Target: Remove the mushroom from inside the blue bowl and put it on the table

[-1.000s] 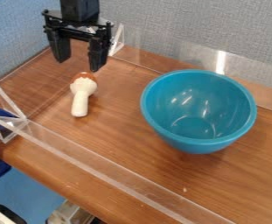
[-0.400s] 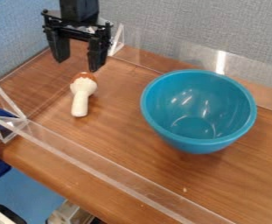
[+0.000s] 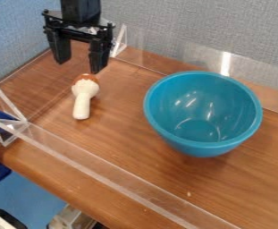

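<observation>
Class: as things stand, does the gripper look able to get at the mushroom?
Probably yes: the gripper hangs open just above and behind the mushroom, which lies on the table, nothing between them.

Mushroom point(image 3: 84, 97) on table point(image 3: 117, 134), beside bowl point(image 3: 205, 112)

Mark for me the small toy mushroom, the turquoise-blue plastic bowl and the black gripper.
small cream-stemmed toy mushroom point(image 3: 82, 99), camera view, on its stem
glossy turquoise-blue plastic bowl point(image 3: 165, 125), camera view, left outer wall
black gripper point(image 3: 80, 64), camera view, between its open fingertips

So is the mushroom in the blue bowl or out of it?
Out. The mushroom lies on its side on the table, left of the blue bowl, whose inside shows empty.
</observation>
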{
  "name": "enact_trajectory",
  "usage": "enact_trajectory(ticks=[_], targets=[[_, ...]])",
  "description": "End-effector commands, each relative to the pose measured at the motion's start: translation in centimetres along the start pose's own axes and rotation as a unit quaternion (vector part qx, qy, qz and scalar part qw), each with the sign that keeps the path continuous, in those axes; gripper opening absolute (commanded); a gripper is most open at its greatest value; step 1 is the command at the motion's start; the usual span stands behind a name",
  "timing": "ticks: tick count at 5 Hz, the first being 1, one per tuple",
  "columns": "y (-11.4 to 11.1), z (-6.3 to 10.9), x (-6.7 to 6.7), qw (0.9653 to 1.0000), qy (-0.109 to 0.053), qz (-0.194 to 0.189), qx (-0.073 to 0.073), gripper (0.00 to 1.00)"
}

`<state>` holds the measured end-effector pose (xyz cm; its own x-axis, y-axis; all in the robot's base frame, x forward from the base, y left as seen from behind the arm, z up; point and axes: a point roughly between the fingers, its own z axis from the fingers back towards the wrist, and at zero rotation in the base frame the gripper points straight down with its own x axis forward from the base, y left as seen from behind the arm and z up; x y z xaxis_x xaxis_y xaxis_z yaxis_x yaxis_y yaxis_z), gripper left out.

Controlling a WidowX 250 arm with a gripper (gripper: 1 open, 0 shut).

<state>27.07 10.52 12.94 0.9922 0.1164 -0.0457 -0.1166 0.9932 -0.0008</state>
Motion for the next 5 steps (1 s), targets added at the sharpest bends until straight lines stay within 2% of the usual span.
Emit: enact_trajectory(ticks=[1, 2, 5], targets=[[0.5, 3.0, 0.3, 0.9986, -0.051, 0.004, 0.015, 1.0], [0.5, 3.2, 0.3, 0.9984, -0.054, 0.003, 0.015, 1.0], [0.2, 1.8, 0.7, 0.9993, -0.034, -0.013, 0.01, 1.0]])
